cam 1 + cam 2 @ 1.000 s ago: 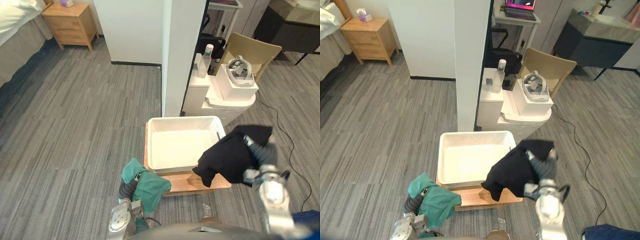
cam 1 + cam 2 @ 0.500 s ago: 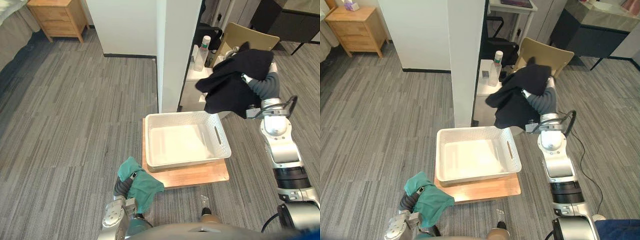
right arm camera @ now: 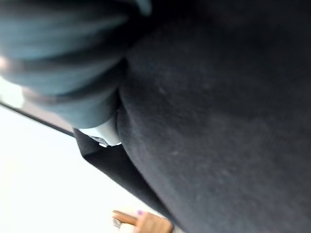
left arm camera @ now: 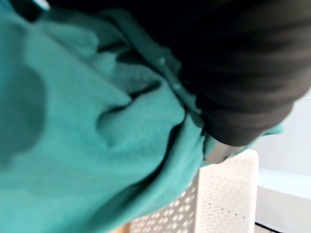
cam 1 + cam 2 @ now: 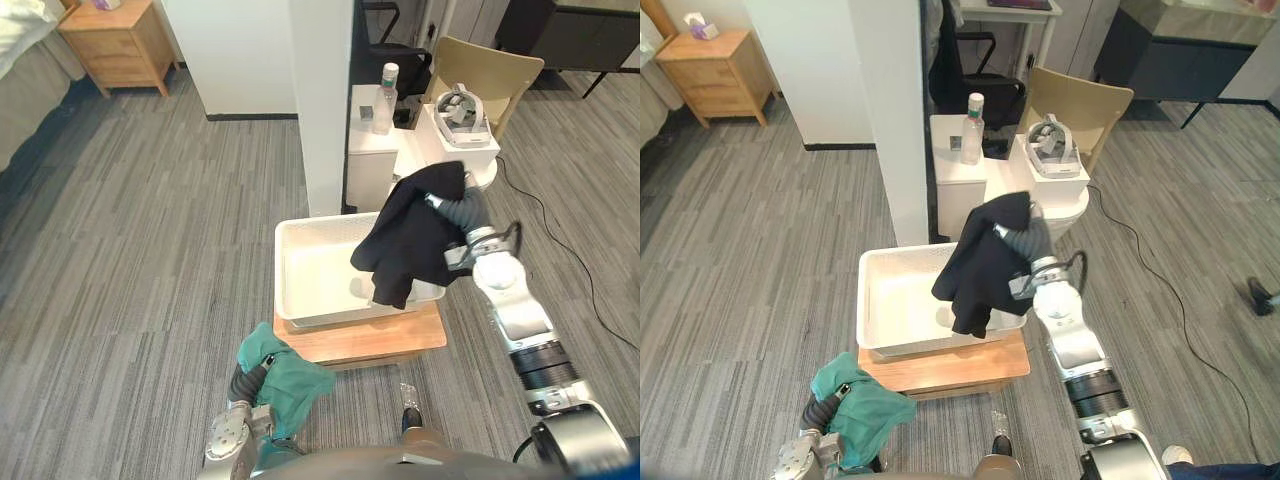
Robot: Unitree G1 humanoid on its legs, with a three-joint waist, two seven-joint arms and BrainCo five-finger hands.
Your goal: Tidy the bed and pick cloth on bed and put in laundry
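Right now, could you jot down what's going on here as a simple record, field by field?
Right hand: raised beside the basket, wrapped in the black cloth
Black cloth: hangs over the basket's right part; touching it or not, cannot tell
Left hand: low, left of the wooden board, gripping the teal cloth
Teal cloth: bunched in the left hand
Basket: white, on the wooden board, on the floor
Behind: bottle, tan chair
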